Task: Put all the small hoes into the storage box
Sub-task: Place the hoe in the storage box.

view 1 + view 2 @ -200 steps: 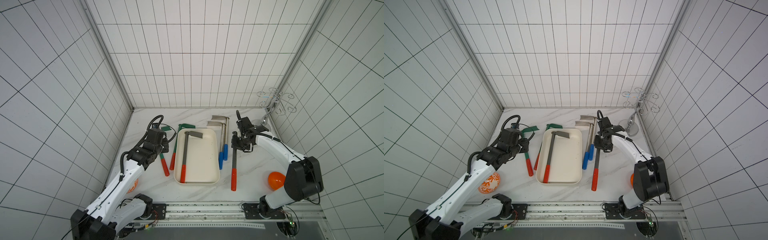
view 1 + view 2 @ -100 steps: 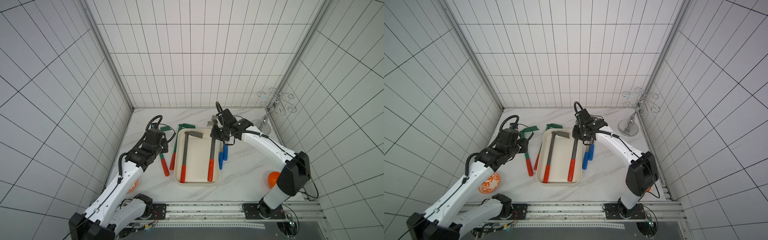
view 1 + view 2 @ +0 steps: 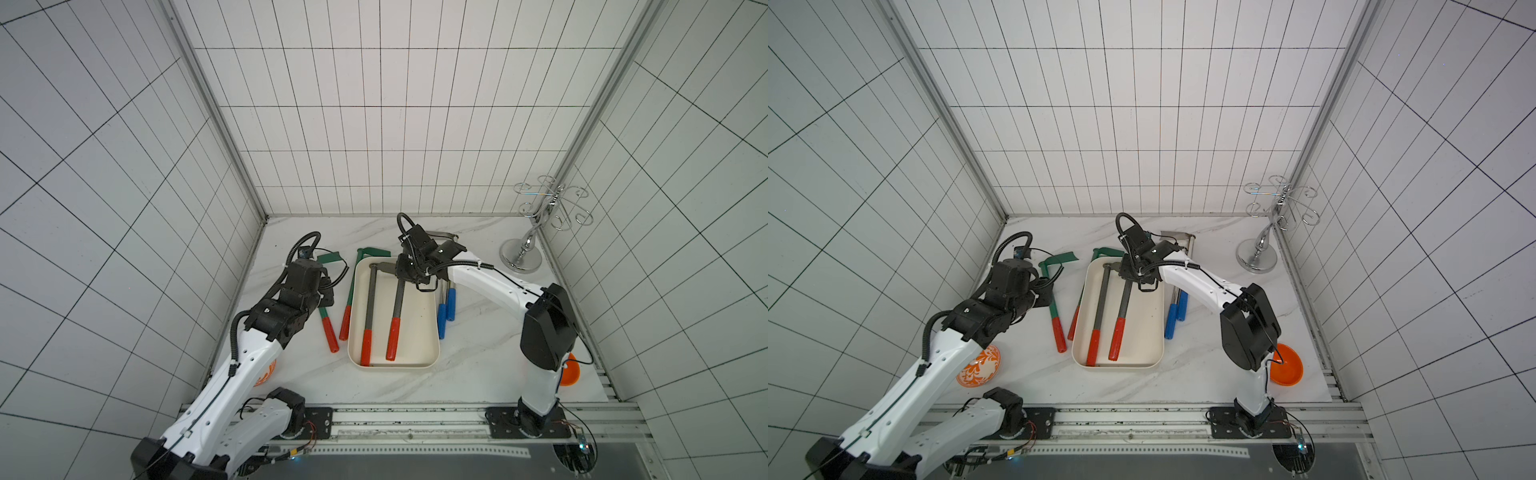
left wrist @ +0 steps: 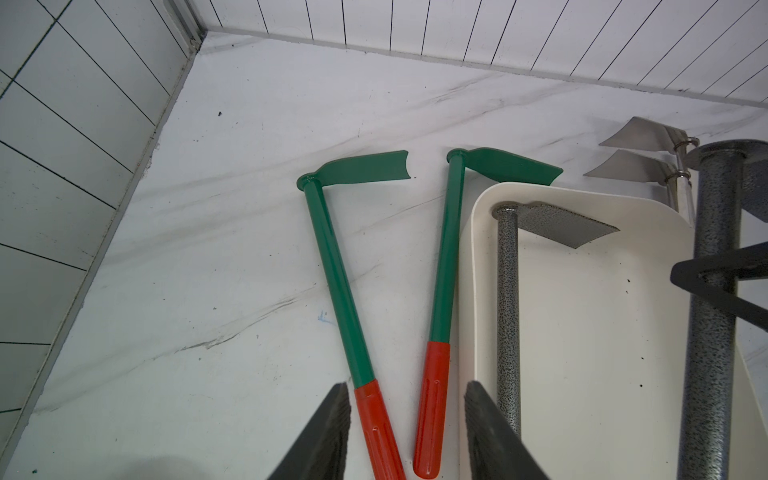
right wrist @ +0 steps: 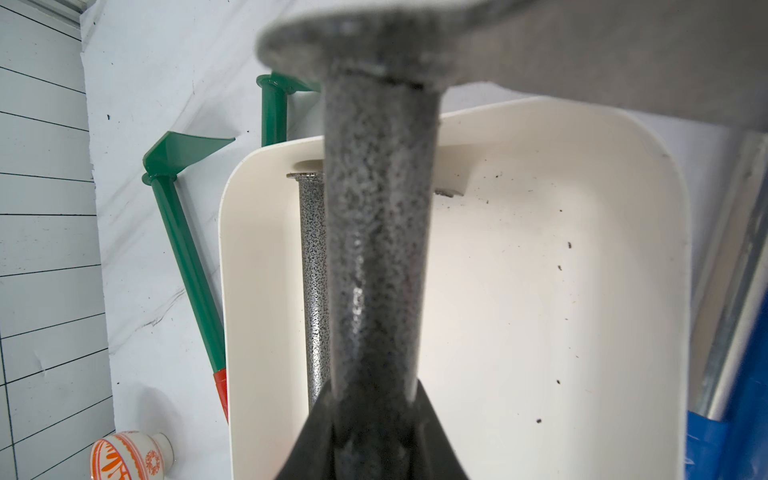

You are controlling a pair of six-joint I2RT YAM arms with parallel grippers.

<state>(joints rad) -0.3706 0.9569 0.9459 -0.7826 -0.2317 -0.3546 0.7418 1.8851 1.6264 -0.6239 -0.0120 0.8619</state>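
The storage box (image 3: 417, 332) (image 3: 1144, 328), a shallow cream tray, lies mid-table. One grey speckled hoe with a red grip (image 3: 369, 303) (image 4: 508, 311) lies inside it along its left wall. My right gripper (image 3: 405, 276) (image 5: 374, 399) is shut on the shaft of a second grey small hoe (image 3: 398, 301) (image 3: 1124, 305) (image 5: 374, 249), just below its head. That hoe slants over the box with its red grip low at the near end. My left gripper (image 4: 407, 388) (image 3: 327, 296) hangs open above the red grips of two green hoes (image 4: 336, 282) (image 4: 446, 249), left of the box.
Two silver hoes with blue grips (image 3: 446, 311) lie right of the box. A chrome hook stand (image 3: 523, 253) is at the back right. An orange bowl (image 3: 1285, 370) sits by the right arm's base and a patterned orange-white vase (image 3: 980, 368) by the left arm.
My right gripper has carried the grey hoe leftward, from the table right of the blue-gripped hoes to over the storage box. The left arm has barely moved.
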